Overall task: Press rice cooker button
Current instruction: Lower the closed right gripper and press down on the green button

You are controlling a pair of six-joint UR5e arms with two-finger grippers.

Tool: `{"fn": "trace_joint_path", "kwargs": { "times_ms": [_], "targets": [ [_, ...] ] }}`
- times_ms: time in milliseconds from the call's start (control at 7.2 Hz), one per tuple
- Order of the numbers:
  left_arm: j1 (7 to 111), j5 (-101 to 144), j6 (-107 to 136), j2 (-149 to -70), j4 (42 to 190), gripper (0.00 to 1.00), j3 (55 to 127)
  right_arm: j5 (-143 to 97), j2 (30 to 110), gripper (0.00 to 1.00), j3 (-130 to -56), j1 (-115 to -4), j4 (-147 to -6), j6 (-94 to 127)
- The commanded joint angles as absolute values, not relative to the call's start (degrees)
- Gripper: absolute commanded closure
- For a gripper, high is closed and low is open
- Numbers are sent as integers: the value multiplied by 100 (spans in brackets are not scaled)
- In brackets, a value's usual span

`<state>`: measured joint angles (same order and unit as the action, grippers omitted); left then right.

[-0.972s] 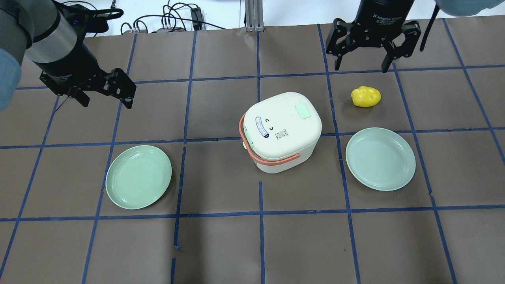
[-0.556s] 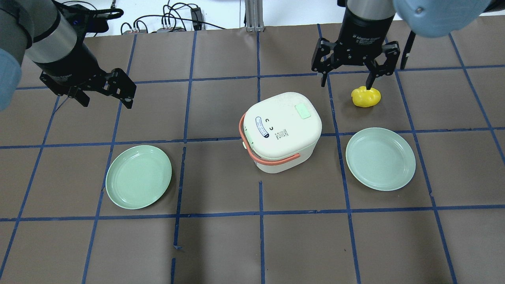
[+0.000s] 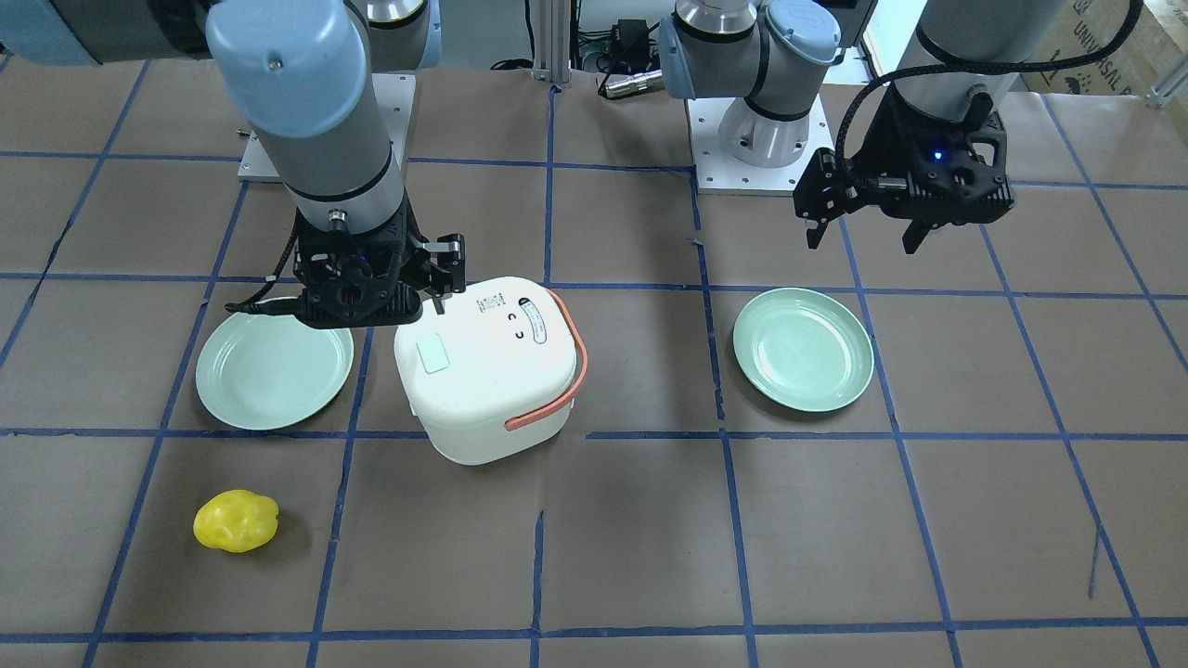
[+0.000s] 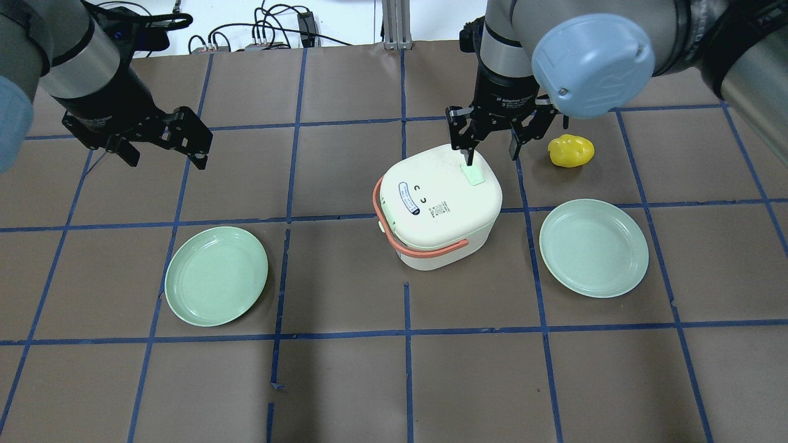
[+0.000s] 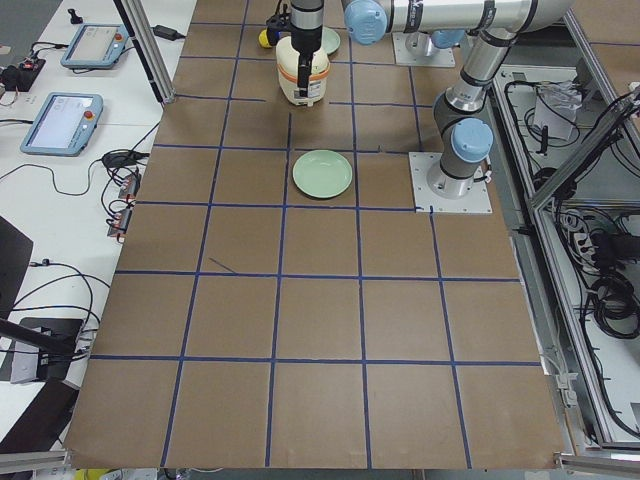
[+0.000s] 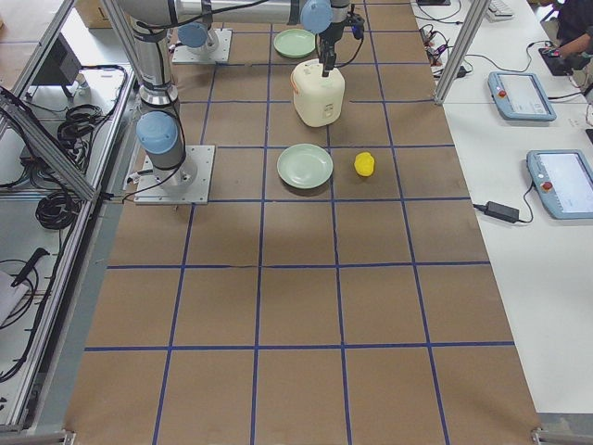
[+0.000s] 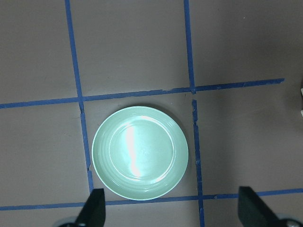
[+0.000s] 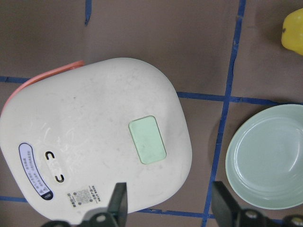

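The white rice cooker (image 4: 440, 206) with a salmon handle stands mid-table. A pale green button (image 4: 473, 174) sits on its lid. My right gripper (image 4: 491, 151) is open above the cooker's far right corner. In the overhead view one fingertip (image 4: 469, 160) overlaps the button's far end; I cannot tell whether it touches. The right wrist view shows the button (image 8: 147, 139) ahead of the open right gripper (image 8: 170, 201). My left gripper (image 4: 166, 157) is open and empty, far off to the left above the table.
A green plate (image 4: 216, 275) lies left of the cooker, below my left gripper (image 7: 173, 208). Another green plate (image 4: 593, 247) lies right of the cooker. A yellow lumpy object (image 4: 571, 151) lies just right of my right gripper.
My right arm has swung in from near the yellow object to the cooker's lid, its gripper still open. The left arm has not moved.
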<state>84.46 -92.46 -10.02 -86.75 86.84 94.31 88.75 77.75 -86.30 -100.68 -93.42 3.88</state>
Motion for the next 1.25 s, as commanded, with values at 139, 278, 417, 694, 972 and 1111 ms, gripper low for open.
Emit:
{"fn": "trace_joint_path", "kwargs": {
  "times_ms": [139, 278, 417, 694, 972, 1111],
  "targets": [
    [8446, -9246, -1002, -8675, 8684, 0, 9431, 8789, 7533, 100, -8718, -10028, -9641, 158],
    [8446, -9246, -1002, -8675, 8684, 0, 9431, 8780, 7532, 100, -8727, -10028, -9642, 167],
    [8446, -9246, -1002, -8675, 8684, 0, 9431, 8780, 7524, 100, -8728, -10028, -9642, 167],
    [8446, -9246, -1002, -8675, 8684, 0, 9431, 8780, 7419, 100, -8719, -10037, -9816, 167],
    [8446, -9246, -1002, -8675, 8684, 0, 9431, 8597, 7401, 100, -8736, -10046, -9817, 158],
    [8446, -9246, -1002, -8675, 8684, 0, 9431, 8596, 7392, 100, -8745, -10046, -9826, 150]
  ]
}}
